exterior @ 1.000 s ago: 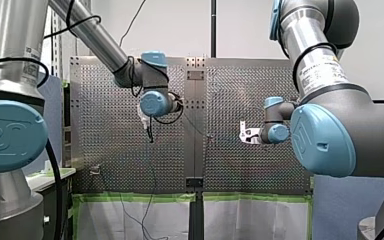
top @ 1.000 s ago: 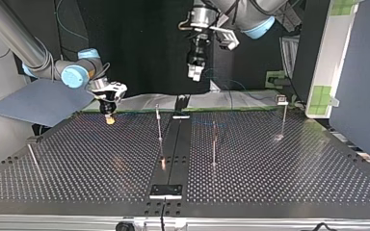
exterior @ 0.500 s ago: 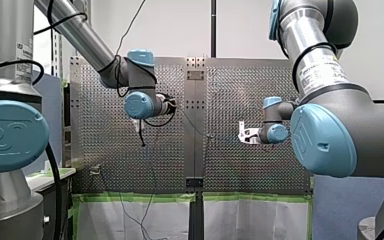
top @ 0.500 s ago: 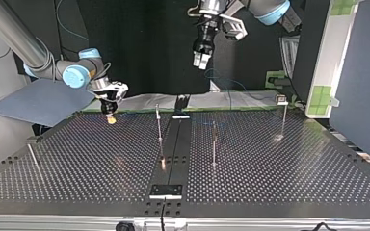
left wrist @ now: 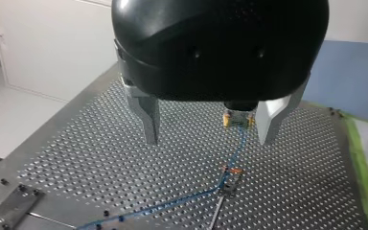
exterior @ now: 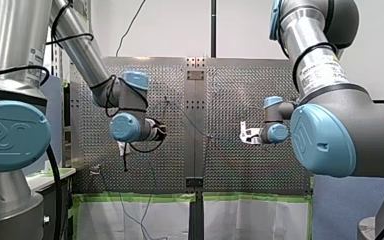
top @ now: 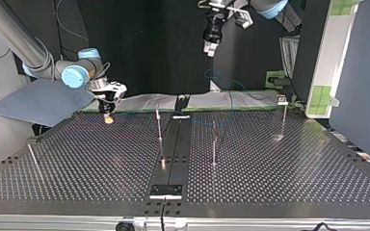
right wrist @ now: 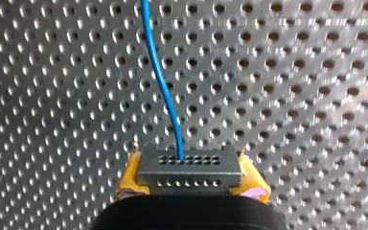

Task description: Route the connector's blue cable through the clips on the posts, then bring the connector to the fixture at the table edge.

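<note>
Right wrist view: our right end effector [right wrist: 190, 176] clamps the connector [right wrist: 189, 166] between yellow pads [right wrist: 130, 175].
The blue cable [right wrist: 160, 76] leaves the connector across the table [right wrist: 316, 96]; well apart from the connector and higher, our left end effector [left wrist: 210, 136] hangs empty, fingers [left wrist: 149, 120] apart.

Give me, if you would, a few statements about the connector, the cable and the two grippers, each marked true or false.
1. My right gripper grips the connector between its yellow pads. True.
2. My left gripper is shut on the blue cable. False: it is open, with nothing between its fingers.
3. The blue cable reaches a clip on top of a post and bends there. True.
4. The connector sits in the fixture at the table edge. False: it is held over the perforated table.
5. In the top view my left gripper is nearer the table than my right. False: the left hangs high above it, the right close to it.
</note>
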Robot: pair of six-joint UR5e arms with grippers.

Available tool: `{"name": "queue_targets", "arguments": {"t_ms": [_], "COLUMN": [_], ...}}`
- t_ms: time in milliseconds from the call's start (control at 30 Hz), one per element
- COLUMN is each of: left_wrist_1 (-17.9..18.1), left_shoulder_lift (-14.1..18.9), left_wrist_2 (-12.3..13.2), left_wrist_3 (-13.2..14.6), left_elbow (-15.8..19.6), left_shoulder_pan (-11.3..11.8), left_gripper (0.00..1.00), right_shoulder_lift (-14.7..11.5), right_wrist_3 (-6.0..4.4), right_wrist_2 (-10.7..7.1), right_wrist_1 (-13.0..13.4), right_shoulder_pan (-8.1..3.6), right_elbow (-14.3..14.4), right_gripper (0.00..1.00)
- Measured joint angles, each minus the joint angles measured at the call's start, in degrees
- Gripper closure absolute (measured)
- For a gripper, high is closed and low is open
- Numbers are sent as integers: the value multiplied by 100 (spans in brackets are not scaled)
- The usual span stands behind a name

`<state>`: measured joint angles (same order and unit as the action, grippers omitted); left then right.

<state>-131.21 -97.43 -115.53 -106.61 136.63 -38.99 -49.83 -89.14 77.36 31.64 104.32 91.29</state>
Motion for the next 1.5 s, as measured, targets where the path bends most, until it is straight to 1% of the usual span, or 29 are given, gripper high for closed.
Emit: {"name": "queue_targets", "arguments": {"t_ms": [167, 267, 333, 467, 567, 667, 733, 767, 867, 967, 1133, 1233, 1333, 1467, 1500], "left_wrist_1": [5, 11, 31, 114, 152, 164, 170, 171, 182, 181, 161, 158, 157, 162, 163], "left_shoulder_lift": [-13, -13, -13, -14, -14, -14, -14, -13, -13, -14, -15, -14, -14, -10, -11], "left_wrist_2": [-2, -6, -8, -9, -34, -121, -162, -170, -190, -205, -211, -211, -211, -211, -211], "left_wrist_3": [19, 58, 81, 101, 106, 116, 124, 127, 130, 136, 154, 157, 158, 161, 162], "left_elbow": [50, 53, 53, 54, 55, 55, 55, 55, 55, 55, 55, 55, 55, 55, 55], "left_shoulder_pan": [10, 11, 11, 12, 22, 41, 57, 63, 79, 97, 112, 116, 128, 152, 158], "left_gripper": [0, 0, 0, 0, 0, 0, 0, 0, 0, 0, 0, 0, 0, 0, 0], "right_shoulder_lift": [-60, -163, -251, -429, -596, -734, -821, -877, -1012, -1162, -1405, -1554, -1692, -1884, -1946], "right_wrist_3": [-5, -51, -118, -285, -450, -588, -674, -730, -851, -903, -910, -846, -748, -570, -511], "right_wrist_2": [221, 356, 451, 628, 788, 885, 910, 920, 978, 1067, 1171, 1289, 1385, 1552, 1597], "right_wrist_1": [-59, -100, -134, -152, -160, -164, -167, -175, -236, -343, -534, -674, -809, -1001, -1063], "right_shoulder_pan": [-19, -20, -14, 52, 103, 127, 120, 107, 57, -1, -67, -105, -139, -184, -194], "right_elbow": [0, 1, 5, 10, 9, 11, 11, 11, 10, -1, -51, -103, -152, -225, -260], "right_gripper": [100, 100, 100, 100, 100, 100, 100, 100, 100, 100, 100, 100, 100, 100, 100]}}
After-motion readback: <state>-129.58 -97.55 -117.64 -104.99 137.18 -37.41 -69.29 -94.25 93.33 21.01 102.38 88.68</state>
